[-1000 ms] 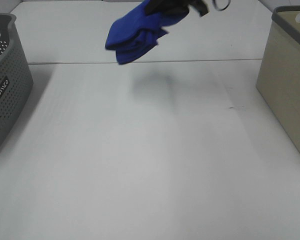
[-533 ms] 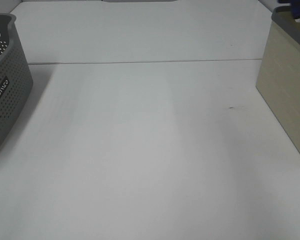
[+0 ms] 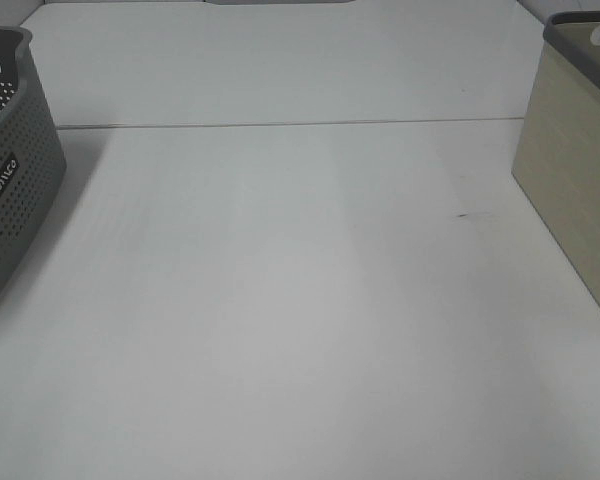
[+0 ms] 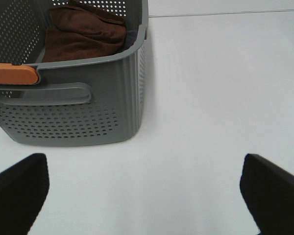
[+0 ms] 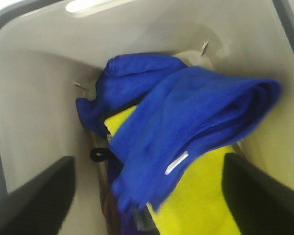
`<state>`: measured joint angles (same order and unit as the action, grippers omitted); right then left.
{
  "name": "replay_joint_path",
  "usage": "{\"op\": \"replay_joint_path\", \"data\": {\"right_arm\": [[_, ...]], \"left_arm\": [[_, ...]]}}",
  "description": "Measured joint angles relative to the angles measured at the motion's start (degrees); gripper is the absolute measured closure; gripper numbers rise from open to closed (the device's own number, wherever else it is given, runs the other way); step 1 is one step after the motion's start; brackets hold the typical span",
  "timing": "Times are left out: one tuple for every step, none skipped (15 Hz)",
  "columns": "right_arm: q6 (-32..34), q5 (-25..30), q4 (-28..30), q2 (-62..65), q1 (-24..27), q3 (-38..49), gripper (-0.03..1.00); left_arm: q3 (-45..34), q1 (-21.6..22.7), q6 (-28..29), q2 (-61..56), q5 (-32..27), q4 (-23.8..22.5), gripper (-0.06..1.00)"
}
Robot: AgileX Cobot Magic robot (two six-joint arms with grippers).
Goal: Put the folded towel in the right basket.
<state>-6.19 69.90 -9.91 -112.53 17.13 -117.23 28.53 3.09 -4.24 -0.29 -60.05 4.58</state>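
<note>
Right gripper (image 5: 149,196), seen from its wrist camera: jaws spread wide, both dark fingers well apart and gripping nothing. Between and below them lies the folded blue towel (image 5: 186,112), clear of either finger and draped over a yellow cloth (image 5: 201,200). A second blue fold is bunched behind it. All of this sits inside the right basket (image 5: 34,88), whose pale walls enclose the view. The picture is soft, so whether the towel has fully settled cannot be told.

Overhead view: only a corner of the same basket (image 3: 570,170) shows at the right edge of the bare worktop (image 3: 300,300). Neither arm nor towel appears there.

Left gripper (image 4: 144,191): also wide and empty, hanging over the worktop near the grey basket (image 4: 88,98), which holds a brown towel (image 4: 83,32).

Judgement: the towel looks delivered, and the step in hand is the withdrawal. It is best done by keeping the jaws apart and rising straight up. That way neither finger drags the fold or catches the small white tag. The gripper should swing back over the worktop only once it is above the rim.
</note>
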Motion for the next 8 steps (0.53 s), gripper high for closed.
{"op": "replay_joint_path", "data": {"right_arm": [[-0.11,0.11,0.00,-0.29,0.00,0.46,0.08],[-0.23,0.17,0.00,-0.29,0.00,0.57,0.02],[-0.23,0.17,-0.06,-0.11,0.00,0.57,0.00],[-0.17,0.17,-0.69,0.17,-0.06,0.57,-0.01],[0.74,0.17,-1.03,0.46,-1.03,0.57,-0.01],[1.43,0.11,-0.86,0.80,-3.32,0.57,-0.02],[1.89,0.11,-0.11,1.20,-6.59,0.57,-0.02],[2.52,0.11,0.40,1.55,-10.60,0.57,-0.02]], "left_arm": [[0.00,0.00,0.00,0.00,0.00,0.00,-0.04],[0.00,0.00,0.00,0.00,0.00,0.00,-0.04],[0.00,0.00,0.00,0.00,0.00,0.00,-0.04],[0.00,0.00,0.00,0.00,0.00,0.00,-0.04],[0.00,0.00,0.00,0.00,0.00,0.00,-0.04],[0.00,0.00,0.00,0.00,0.00,0.00,-0.04],[0.00,0.00,0.00,0.00,0.00,0.00,-0.04],[0.00,0.00,0.00,0.00,0.00,0.00,-0.04]]}}
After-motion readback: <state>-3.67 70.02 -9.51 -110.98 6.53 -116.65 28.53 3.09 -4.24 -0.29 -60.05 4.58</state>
